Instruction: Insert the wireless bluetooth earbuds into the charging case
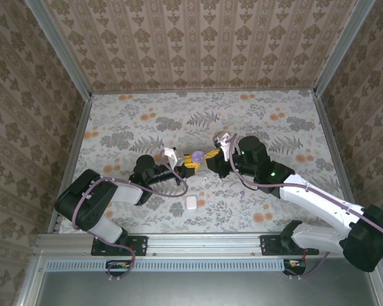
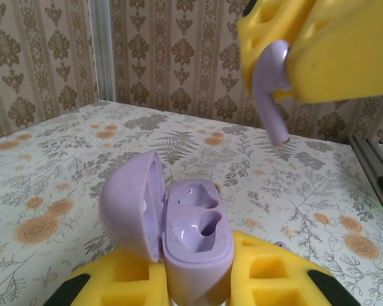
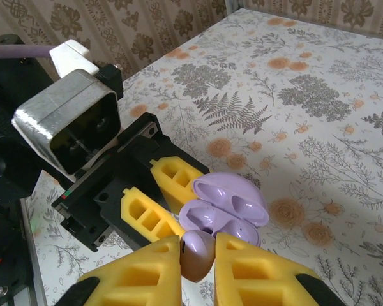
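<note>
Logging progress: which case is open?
The purple case in the left gripper, lid swung back; the white case lies on the table, seemingly shut.

Glossy lilac case point(image 2: 198, 252) sat upright, hinged open toward the left, with both wells empty (their insides shiny). A lilac earbud point(image 2: 270, 80) hung above it, stem down, not touching.

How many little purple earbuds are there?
1. The small purple plastic earbud is pinched in the right gripper, close to the open purple charging case held by the left gripper. Another may be hidden.
</note>
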